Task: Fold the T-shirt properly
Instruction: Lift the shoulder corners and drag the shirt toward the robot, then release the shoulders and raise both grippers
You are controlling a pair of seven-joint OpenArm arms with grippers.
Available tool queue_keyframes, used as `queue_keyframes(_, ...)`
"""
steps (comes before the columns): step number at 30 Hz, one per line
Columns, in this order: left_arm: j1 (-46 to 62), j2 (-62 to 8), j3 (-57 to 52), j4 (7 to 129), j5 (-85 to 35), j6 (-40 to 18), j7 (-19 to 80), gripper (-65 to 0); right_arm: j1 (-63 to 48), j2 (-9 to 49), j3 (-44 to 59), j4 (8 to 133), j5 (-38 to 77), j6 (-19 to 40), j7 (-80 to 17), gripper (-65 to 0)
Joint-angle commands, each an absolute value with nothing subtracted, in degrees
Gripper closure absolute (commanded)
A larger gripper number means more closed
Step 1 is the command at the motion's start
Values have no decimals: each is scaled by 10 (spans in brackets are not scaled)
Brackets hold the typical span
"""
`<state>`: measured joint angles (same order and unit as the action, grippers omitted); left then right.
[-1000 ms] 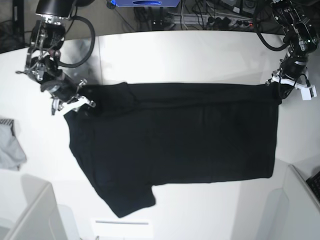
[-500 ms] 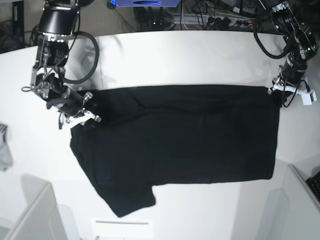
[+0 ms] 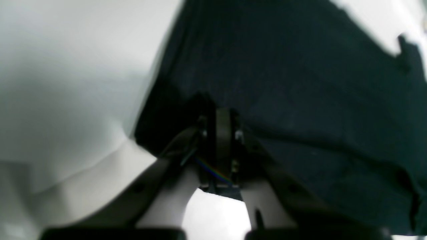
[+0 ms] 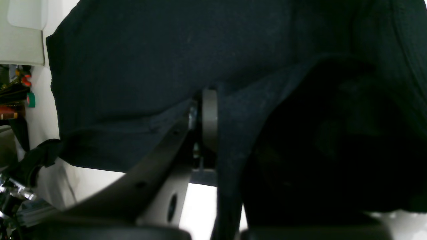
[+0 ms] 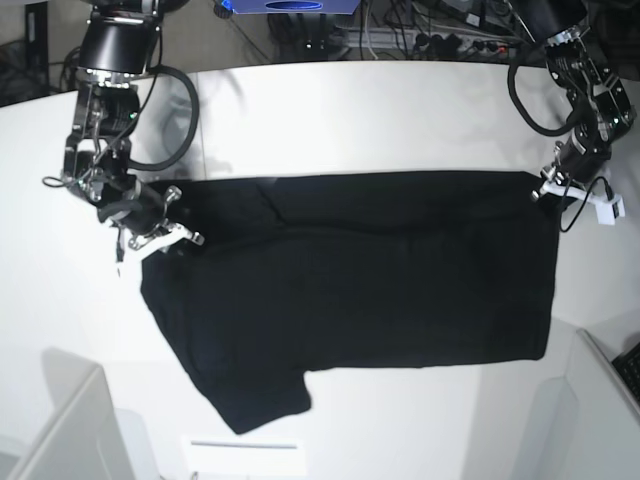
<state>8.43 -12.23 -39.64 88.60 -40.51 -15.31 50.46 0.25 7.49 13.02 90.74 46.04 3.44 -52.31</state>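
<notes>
- The T-shirt (image 5: 360, 290) lies spread on the white desk (image 5: 400, 110), filling the middle of the base view, plain black on the side that shows.
- Its long straight edge runs from 9 o'clock to 3 o'clock across the upper part of the cloth; one short sleeve (image 5: 262, 400) sticks out toward 7 o'clock.
- The right pincer (image 5: 160, 232) sits at the shirt's 9 o'clock corner. In the right wrist view its jaws are pressed together with a fold of the black cloth (image 4: 233, 110) draped over and between them, so it is clamped on the shirt.
- The left pincer (image 5: 548, 186) sits at the shirt's 3 o'clock upper corner. In the left wrist view the left pincer (image 3: 222, 133) has its jaws drawn close with the dark cloth edge (image 3: 186, 110) at the tips, gripping the shirt.
- Both held corners look slightly raised, while the rest of the cloth rests flat.
- Cables (image 5: 440, 40) lie beyond the desk at 12 o'clock.
</notes>
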Motion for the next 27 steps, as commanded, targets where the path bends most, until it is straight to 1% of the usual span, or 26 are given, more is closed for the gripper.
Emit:
queue_keyframes(1, 73, -132, -402, 895, -404, -156, 497, 0, 16, 79, 135, 918, 468, 37, -512, 0)
queue_keyframes(11, 54, -133, -399, 892, -386, -156, 504, 0, 16, 79, 132, 915, 465, 37, -494, 0)
queue_keyframes(19, 36, -135, -400, 837, -386, -156, 504, 0, 16, 79, 131, 915, 464, 37, -494, 0)
queue_keyframes(27, 32, -135, -400, 830, -386, -156, 504, 0, 17, 79, 131, 914, 464, 36, -495, 0)
